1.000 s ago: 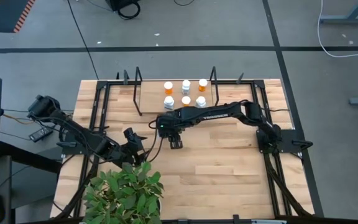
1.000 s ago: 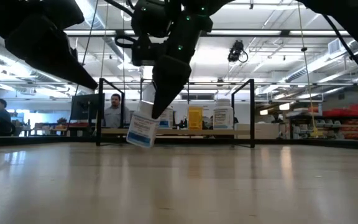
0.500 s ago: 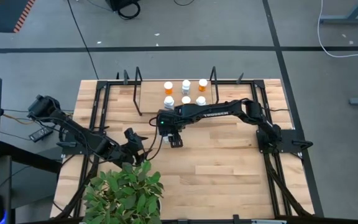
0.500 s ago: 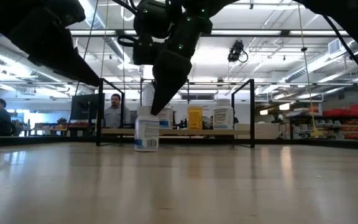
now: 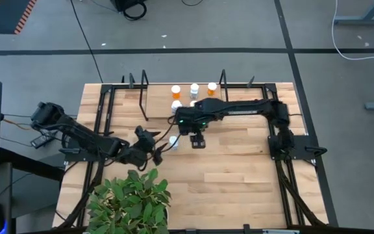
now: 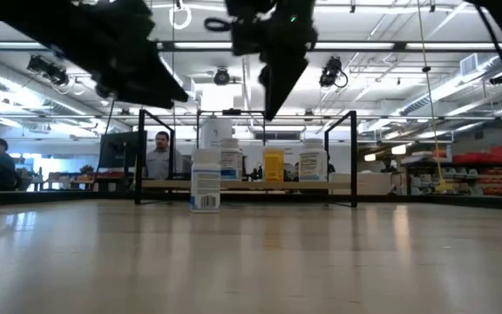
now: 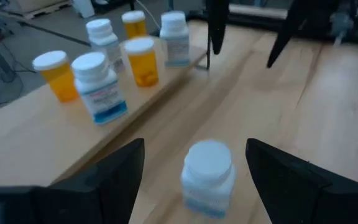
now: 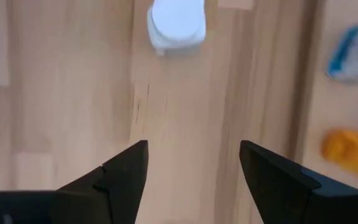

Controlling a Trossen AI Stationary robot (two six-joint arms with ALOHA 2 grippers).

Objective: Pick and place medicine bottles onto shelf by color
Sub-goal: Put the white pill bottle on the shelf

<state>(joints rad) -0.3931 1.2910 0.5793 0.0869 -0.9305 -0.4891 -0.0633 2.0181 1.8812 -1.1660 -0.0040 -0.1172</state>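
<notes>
A white medicine bottle (image 5: 173,141) with a white cap stands upright on its base on the tabletop, in front of the shelf (image 5: 158,97); it also shows in the low view (image 6: 206,179). My left gripper (image 5: 161,145) is open, its fingers above and to the left of this bottle (image 7: 208,174), pointing toward it. My right gripper (image 5: 198,140) is open and empty, above the table to the bottle's right, with the bottle's cap (image 8: 176,25) ahead of it. Several orange and white bottles (image 7: 98,87) stand on the shelf board (image 7: 17,130).
The shelf's black metal uprights (image 5: 144,88) stand at both ends of the board. A potted green plant (image 5: 132,201) sits at the table's near left edge. Bare tabletop (image 5: 239,182) lies at the near right. People show in the room beyond (image 6: 159,155).
My right gripper has set the tilted white bottle upright on the table, let go of it, risen and gone toward the table's right edge. My left gripper has gone toward the bottle and now has its fingers above and to the left of it.
</notes>
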